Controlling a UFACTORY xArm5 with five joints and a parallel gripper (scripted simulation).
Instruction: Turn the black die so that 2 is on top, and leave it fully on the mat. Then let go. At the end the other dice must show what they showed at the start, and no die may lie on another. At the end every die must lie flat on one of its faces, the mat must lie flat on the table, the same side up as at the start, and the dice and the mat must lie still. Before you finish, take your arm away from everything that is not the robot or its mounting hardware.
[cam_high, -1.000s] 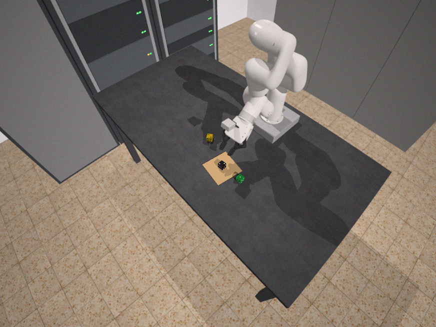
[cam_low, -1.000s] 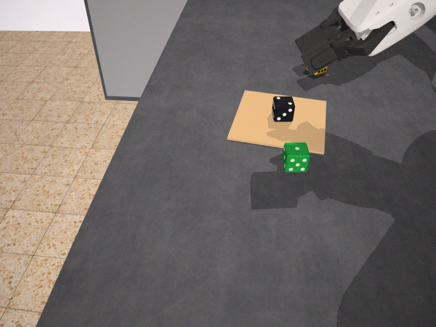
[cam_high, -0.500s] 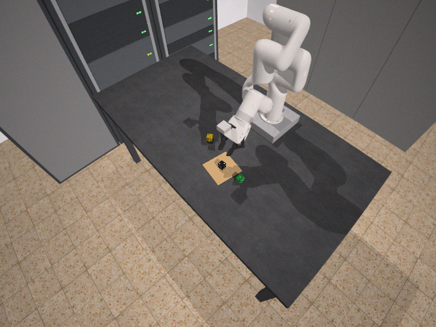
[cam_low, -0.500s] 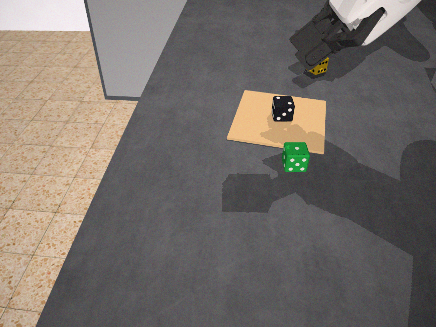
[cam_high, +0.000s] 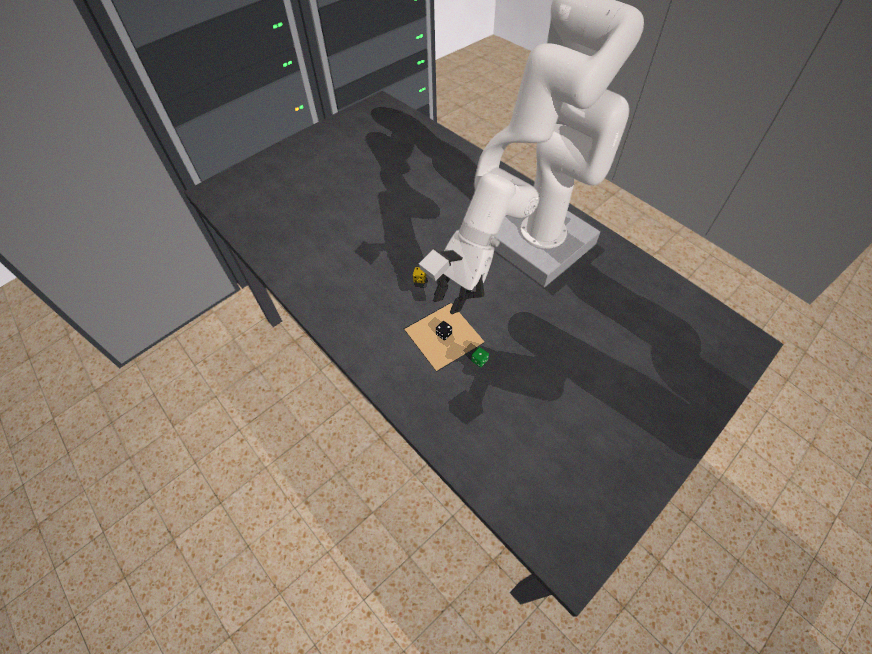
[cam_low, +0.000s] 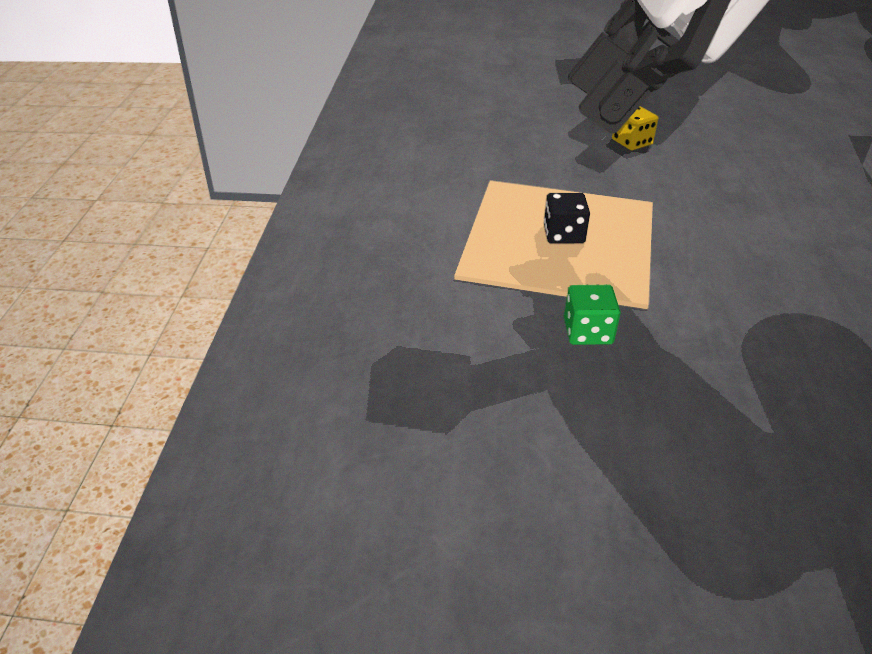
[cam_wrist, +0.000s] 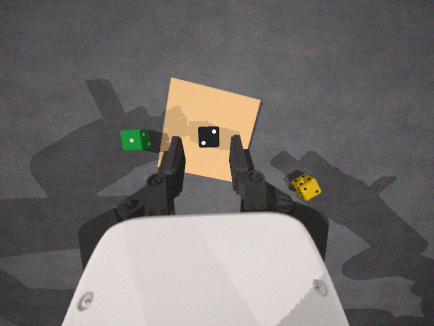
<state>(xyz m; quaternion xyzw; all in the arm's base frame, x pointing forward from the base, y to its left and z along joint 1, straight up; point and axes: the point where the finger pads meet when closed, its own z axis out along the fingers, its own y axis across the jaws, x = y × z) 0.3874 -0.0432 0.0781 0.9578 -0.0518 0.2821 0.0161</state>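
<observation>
3 dice: black die (cam_low: 567, 216), green die (cam_low: 592, 314), yellow die (cam_low: 636, 129); 1 mat (cam_low: 507, 239).

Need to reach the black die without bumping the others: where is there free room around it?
Bare mat lies all round the black die, widest on the side toward the cabinet. Crowded: the mat's near corner, where the green die sits at its edge. The yellow die lies off the mat, beside the open gripper.
</observation>
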